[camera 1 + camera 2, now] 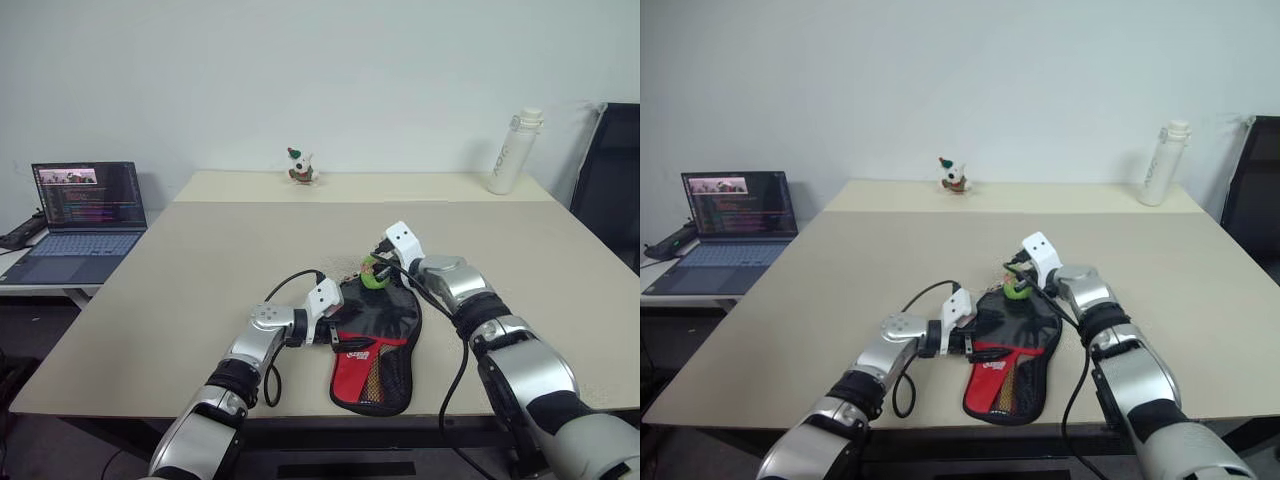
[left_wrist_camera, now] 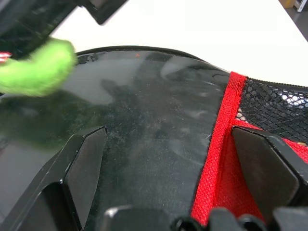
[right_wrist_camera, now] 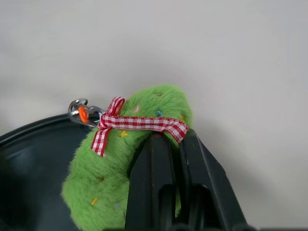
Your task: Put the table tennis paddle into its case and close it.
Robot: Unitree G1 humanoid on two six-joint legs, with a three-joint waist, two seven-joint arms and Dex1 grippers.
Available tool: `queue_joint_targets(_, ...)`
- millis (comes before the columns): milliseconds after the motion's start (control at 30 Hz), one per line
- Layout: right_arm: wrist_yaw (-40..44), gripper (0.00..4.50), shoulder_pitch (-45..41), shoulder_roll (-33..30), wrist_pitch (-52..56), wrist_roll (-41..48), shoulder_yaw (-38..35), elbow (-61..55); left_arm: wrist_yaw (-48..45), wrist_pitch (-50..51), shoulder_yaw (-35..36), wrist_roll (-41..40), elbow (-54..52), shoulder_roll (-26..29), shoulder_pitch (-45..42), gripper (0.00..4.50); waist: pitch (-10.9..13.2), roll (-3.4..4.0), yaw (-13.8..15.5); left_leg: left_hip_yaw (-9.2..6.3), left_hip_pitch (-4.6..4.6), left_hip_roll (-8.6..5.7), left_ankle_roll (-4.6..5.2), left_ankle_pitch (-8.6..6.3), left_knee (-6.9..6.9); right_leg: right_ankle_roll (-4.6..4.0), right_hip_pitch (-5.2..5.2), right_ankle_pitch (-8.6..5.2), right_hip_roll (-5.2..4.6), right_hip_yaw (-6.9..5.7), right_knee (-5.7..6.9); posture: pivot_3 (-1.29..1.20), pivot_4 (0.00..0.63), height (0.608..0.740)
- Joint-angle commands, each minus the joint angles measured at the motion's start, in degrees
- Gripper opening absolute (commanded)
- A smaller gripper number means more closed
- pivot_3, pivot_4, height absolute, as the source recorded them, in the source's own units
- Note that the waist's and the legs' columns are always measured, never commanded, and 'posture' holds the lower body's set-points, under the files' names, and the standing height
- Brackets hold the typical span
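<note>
Where the beige table [image 1: 200,260] nears its front edge, the case [image 1: 375,345] lies flat, shaped like a paddle with its round end pointing away from the robot and its narrow end toward the table's front edge. Its upper part is glossy black fabric; its lower part is red with a white logo and a panel of black mesh, and a zipper runs along the edge. It looks closed and flat. Whether the paddle is inside cannot be told.

At the far rim of the case sits a fuzzy green charm [image 3: 125,159], shaped like a small wreath, dotted with coloured specks and tied with a red-and-white checked ribbon [image 3: 139,124]. A small silver clip [image 3: 79,111] with an orange part joins it to the case's edge. The right gripper [image 3: 171,144] has its two black fingers pressed together, pinching this green charm from above.

The left gripper [image 1: 335,325] rests low at the case's left side, its fingers [image 2: 82,168] spread wide apart and gripping nothing, with the black fabric and red seam lying between them.

Farther off, an open laptop [image 1: 85,215] stands on a side table to the left, a small toy figure [image 1: 300,168] sits at the far edge, and a white bottle [image 1: 515,150] stands at the far right.
</note>
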Motion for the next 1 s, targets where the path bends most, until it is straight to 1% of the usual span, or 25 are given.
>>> queue_joint_targets(33, -3.18, 0.04, -3.57, 0.45, -4.29, -1.26, -1.5, 4.27, -0.14, 2.0, -2.33, 2.65, 0.65, -0.34, 3.54, 4.5, -0.01, 0.01, 0.0, 0.01, 0.0, 0.0, 0.0, 0.0, -0.02, -0.01, 0.0, 0.0, 0.0, 0.0, -0.01, 0.0, 0.15, 0.74)
queue_joint_targets(167, -5.54, 0.04, -4.59, 0.71, -6.35, -3.0, -1.3, 7.51, 0.34, 2.97, -2.68, 2.56, -1.03, -0.67, 4.6, 4.5, -0.02, 0.03, 0.03, 0.01, 0.0, -0.01, 0.0, 0.0, -0.1, -0.26, 0.0, 0.15, -0.02, 0.01, -0.04, 0.0, 0.15, 0.74)
queue_joint_targets(433, -10.3, 0.04, -4.71, 0.73, -7.48, -5.49, -1.93, 10.51, 0.61, 4.85, -3.56, 2.69, -4.02, -1.02, 6.62, 4.5, -0.03, 0.05, 0.07, 0.0, 0.0, -0.03, 0.0, 0.0, -0.16, -0.26, 0.0, 0.15, -0.03, 0.01, -0.07, 0.0, 0.15, 0.74)
queue_joint_targets(567, -12.0, 0.04, -6.01, 1.43, -7.78, -5.09, -3.54, 10.97, 0.52, 5.88, -3.88, 2.72, -5.8, -0.54, 7.66, 4.5, -0.03, 0.05, 0.08, 0.0, 0.0, -0.03, 0.0, 0.0, -0.21, -0.27, -0.01, 0.15, -0.04, 0.01, -0.08, 0.0, 0.15, 0.74)
queue_joint_targets(800, -12.2, 0.04, -10.29, 3.98, -8.85, -4.15, -6.54, 11.2, 0.87, 7.27, -4.01, 2.7, -8.01, -0.1, 9.04, 4.5, -0.04, 0.06, 0.12, 0.0, 0.07, -0.03, -0.01, 0.0, -0.51, -0.28, -0.03, 0.15, -0.05, 0.0, -0.15, 0.0, 0.15, 0.74)
queue_joint_targets(1000, -13.45, 0.04, -11.24, 5.08, -9.43, -5.68, -6.6, 11.61, 1.4, 8.35, -4.12, 2.68, -9.74, -0.24, 10.12, 4.5, -0.04, 0.07, 0.14, 0.0, 0.05, -0.03, -0.01, 0.0, -0.65, -0.28, -0.05, 0.13, -0.1, -0.02, -0.21, 0.0, 0.15, 0.74)
